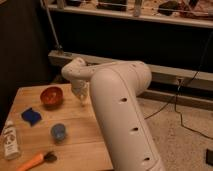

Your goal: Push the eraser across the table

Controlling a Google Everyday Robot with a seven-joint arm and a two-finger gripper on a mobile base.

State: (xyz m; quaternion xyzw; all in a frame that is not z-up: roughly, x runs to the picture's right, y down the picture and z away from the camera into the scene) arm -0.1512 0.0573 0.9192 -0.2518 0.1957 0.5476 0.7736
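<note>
- Because nothing else on the top fits the word, I take the eraser (31, 116) to be the small blue block. It lies flat on the left part of the table (82, 137) as the camera sees it. That reading is a judgement, not a certainty.
- Close round it are three things. A red bowl (51, 96) sits behind it and to the right. A blue cup (58, 132) stands nearer the front and to the right. A white bottle (9, 142) stands by the front left edge.
- An orange-handled brush (35, 160) lies at the front edge, apart from the eraser.
- The gripper (81, 99) points down over the far right part of the table, just beside the bowl's right side and well apart from the eraser. I cannot tell how its jaws stand, but I see nothing held in them.
- The white arm (120, 110) fills the right of the view and hides that side of the table.
- To do the step well, I would bring the gripper round the bowl rather than over it. I would then lower it until it is just off the wood beside one flat face of the eraser.
- The push should be slow and straight, through the middle of that face, so the block slides without turning.
- A line between bowl and cup looks tight, so a path along the open wood seems safer.
</note>
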